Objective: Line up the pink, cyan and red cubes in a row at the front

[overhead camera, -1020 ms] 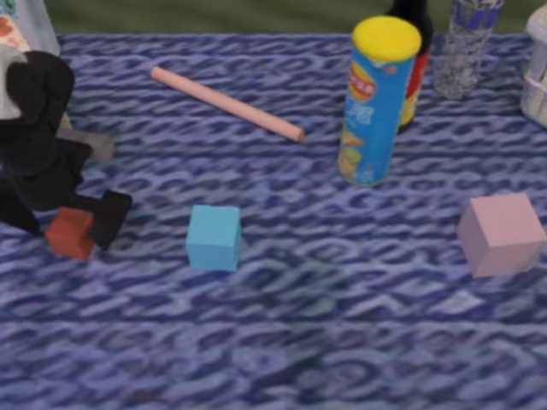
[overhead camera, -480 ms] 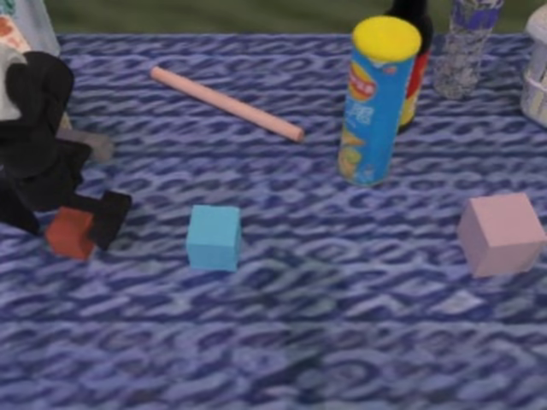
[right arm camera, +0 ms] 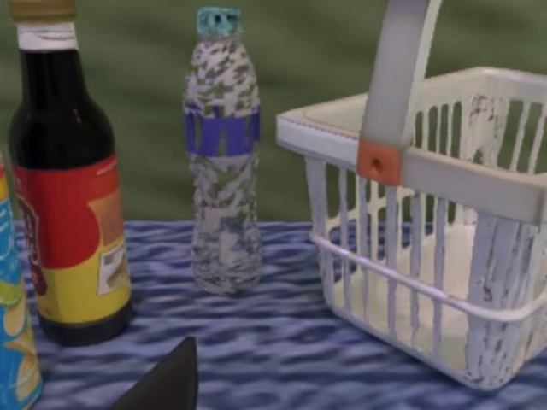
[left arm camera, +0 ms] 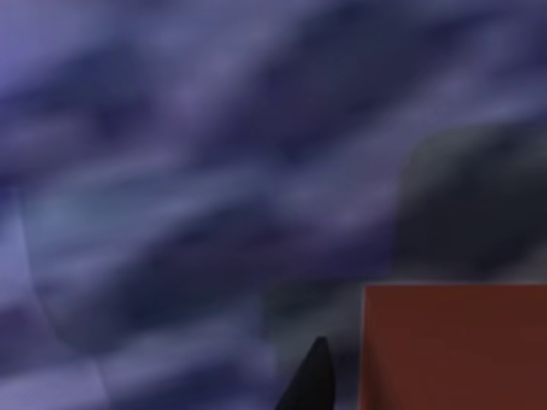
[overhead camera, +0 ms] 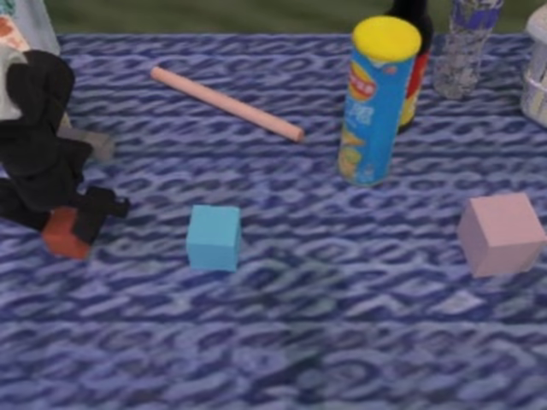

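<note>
Left gripper (overhead camera: 67,224): at table's left, black fingers (overhead camera: 101,209) around the small matte orange-red cube (overhead camera: 61,234). Right gripper: state indeterminable.

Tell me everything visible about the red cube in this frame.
The red cube is a small, plain, matte orange-red block, the smallest of the three. It sits at the table's left side, left of the cyan cube, apparently resting on the patterned blue cloth. The left gripper straddles it, black fingers on either side, covering its upper part. Whether they touch it cannot be told.
</note>
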Controlling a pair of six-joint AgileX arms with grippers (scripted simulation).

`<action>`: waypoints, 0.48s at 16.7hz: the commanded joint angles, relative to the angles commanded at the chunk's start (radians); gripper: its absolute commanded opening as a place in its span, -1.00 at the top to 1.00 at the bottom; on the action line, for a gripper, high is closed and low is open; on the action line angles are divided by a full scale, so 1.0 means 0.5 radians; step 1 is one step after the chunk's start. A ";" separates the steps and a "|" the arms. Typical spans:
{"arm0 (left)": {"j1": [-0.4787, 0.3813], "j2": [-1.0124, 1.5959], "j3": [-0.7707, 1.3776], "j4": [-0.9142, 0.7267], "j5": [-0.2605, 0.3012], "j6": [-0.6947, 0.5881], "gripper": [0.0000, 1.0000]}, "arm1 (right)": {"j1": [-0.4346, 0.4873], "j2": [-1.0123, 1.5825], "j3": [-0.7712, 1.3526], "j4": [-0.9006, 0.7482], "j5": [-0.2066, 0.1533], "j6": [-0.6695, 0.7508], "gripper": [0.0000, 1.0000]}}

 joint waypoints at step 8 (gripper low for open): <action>0.000 0.000 0.000 0.000 0.000 0.000 1.00 | 0.000 0.000 0.000 0.000 0.000 0.000 -1.00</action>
